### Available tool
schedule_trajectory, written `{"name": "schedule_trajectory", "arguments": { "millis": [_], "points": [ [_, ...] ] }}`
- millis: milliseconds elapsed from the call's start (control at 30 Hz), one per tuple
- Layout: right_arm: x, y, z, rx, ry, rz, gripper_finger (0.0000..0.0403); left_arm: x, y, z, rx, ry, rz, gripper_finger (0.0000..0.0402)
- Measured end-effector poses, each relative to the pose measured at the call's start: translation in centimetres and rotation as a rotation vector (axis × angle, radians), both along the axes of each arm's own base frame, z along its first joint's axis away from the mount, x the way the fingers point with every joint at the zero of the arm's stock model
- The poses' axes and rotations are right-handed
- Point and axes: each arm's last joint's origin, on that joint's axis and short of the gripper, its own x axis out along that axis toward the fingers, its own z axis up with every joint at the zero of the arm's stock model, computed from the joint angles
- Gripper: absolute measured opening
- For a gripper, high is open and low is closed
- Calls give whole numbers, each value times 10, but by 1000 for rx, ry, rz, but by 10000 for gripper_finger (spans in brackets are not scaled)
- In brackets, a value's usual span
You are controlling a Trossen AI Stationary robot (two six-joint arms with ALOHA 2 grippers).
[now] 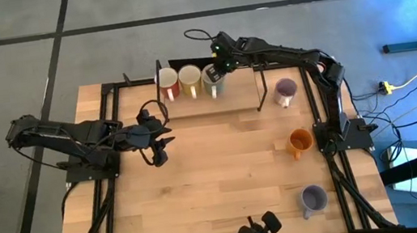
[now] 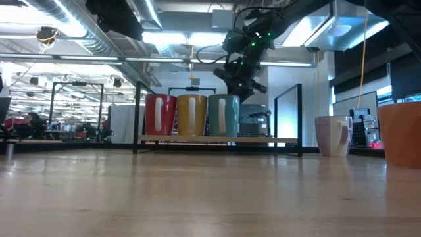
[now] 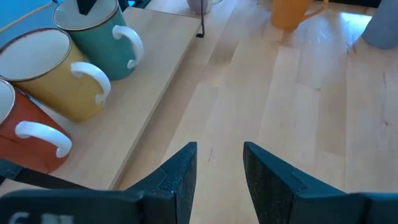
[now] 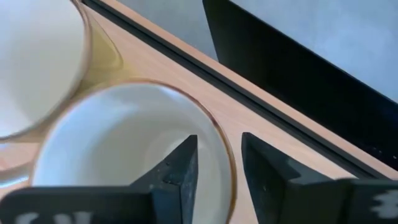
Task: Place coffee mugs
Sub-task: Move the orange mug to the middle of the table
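We are viewing the wooden shelf [image 1: 214, 99] carrying red, yellow and teal mugs [image 1: 214, 78] — three more sitting on the table. Right gripper [image 4: 217, 163] is straddling the teal mug's rim, fingers slightly apart; left gripper [image 1: 159, 140] is hovering, parted. Glazed ceramic — rigid, slick, chippable; we judge the rim the best hold.

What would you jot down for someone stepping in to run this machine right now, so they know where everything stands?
Right gripper: at the green mug on the raised shelf, one finger inside the rim, one outside; whether it grips is unclear.
Left gripper: open, holding nothing, above the bare table left of centre.
Done: red mug, yellow mug and green mug stand in a row on the shelf.
Left: pale mug beside the shelf's right end, orange mug and purple mug along the right edge.
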Motion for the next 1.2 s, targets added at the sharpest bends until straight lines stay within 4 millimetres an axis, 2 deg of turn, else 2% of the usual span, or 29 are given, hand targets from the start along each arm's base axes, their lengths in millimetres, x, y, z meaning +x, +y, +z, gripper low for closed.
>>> {"name": "schedule_trajectory", "arguments": {
  "millis": [233, 500, 633, 867, 1033, 1200],
  "points": [
    [-2, 1, 5, -24, 6, 19, 112, 0, 0, 0, -13, -6, 11, 126],
    [-22, 17, 50, -107, -30, 44, 113, 0, 0, 0, -15, -6, 12, 126],
    [-43, 35, 82, -136, -28, 39, 113, 0, 0, 0, -14, -6, 12, 126],
    [-93, 87, 127, -166, 73, 38, 113, 0, 0, 0, -18, -5, 8, 126],
    [-130, 116, 145, -163, 160, -51, 121, 0, 0, 0, -17, -4, 5, 126],
    [-163, 134, 150, -91, 220, -115, 181, 0, 0, 0, -19, -4, 3, 126]
  ]
}}
